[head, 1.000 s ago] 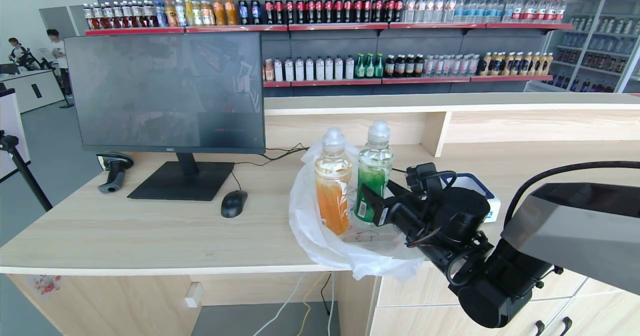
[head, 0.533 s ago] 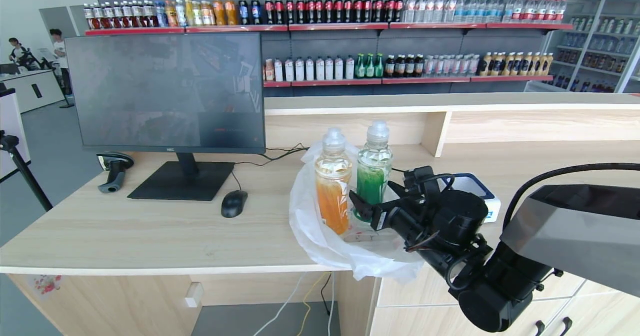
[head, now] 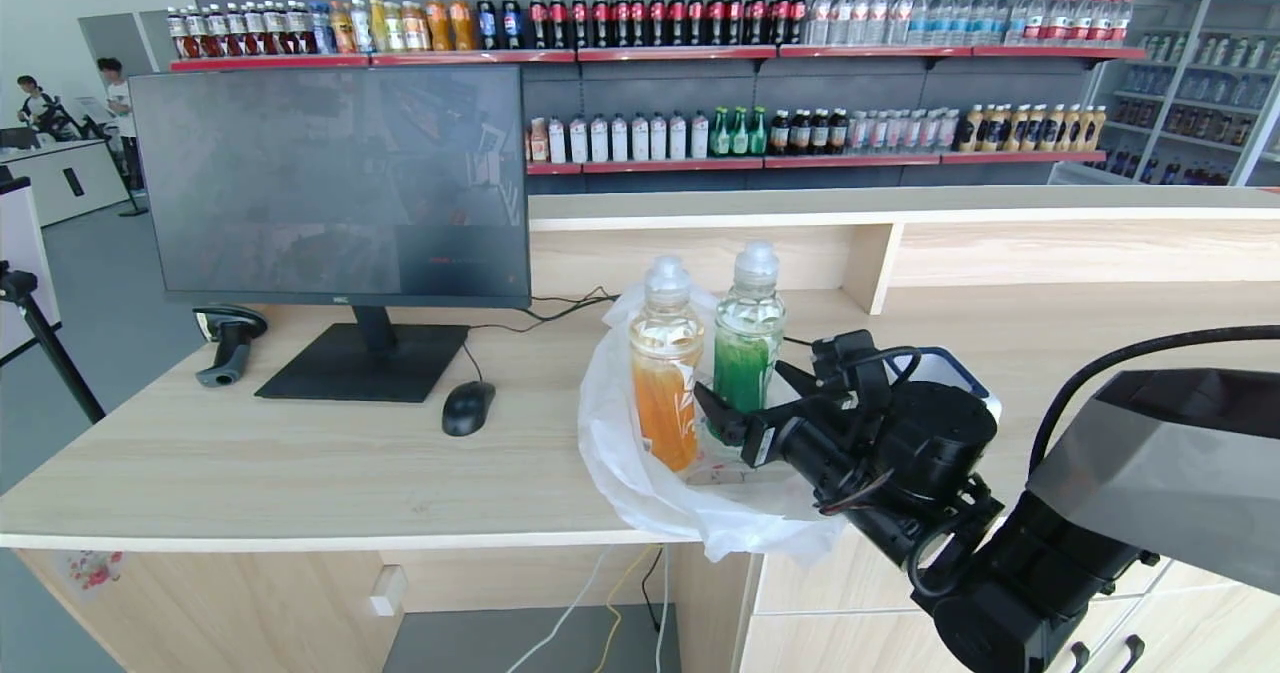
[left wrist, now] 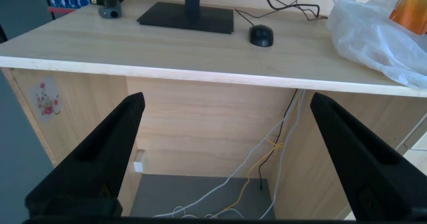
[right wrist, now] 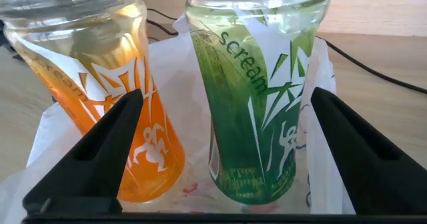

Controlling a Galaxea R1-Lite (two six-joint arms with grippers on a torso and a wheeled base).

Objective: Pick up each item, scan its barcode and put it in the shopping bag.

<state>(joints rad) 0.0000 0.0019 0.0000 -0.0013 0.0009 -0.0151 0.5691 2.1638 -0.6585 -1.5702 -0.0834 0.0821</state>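
Two bottles stand upright side by side in the white shopping bag (head: 625, 473), whose plastic lies low around their bases on the counter. The orange bottle (head: 664, 373) (right wrist: 93, 117) is on the left, the green bottle (head: 747, 348) (right wrist: 257, 117) on the right. My right gripper (head: 750, 401) (right wrist: 227, 97) is open at the green bottle's lower part, with one finger between the two bottles and the other on the green bottle's far side; touch cannot be told. My left gripper (left wrist: 228, 101) is open and holds nothing, low in front of the counter's edge (left wrist: 167, 74).
A monitor (head: 330, 183), a mouse (head: 467, 408) and a handheld scanner (head: 230, 343) stand on the counter's left half. A white and blue box (head: 960, 373) sits behind my right arm. A raised ledge (head: 900, 208) runs along the back. Cables (left wrist: 267, 164) hang under the counter.
My right gripper has opened from about half to fully open, and has barely moved at the green bottle's lower part. Both bottles and the bag have stayed put.
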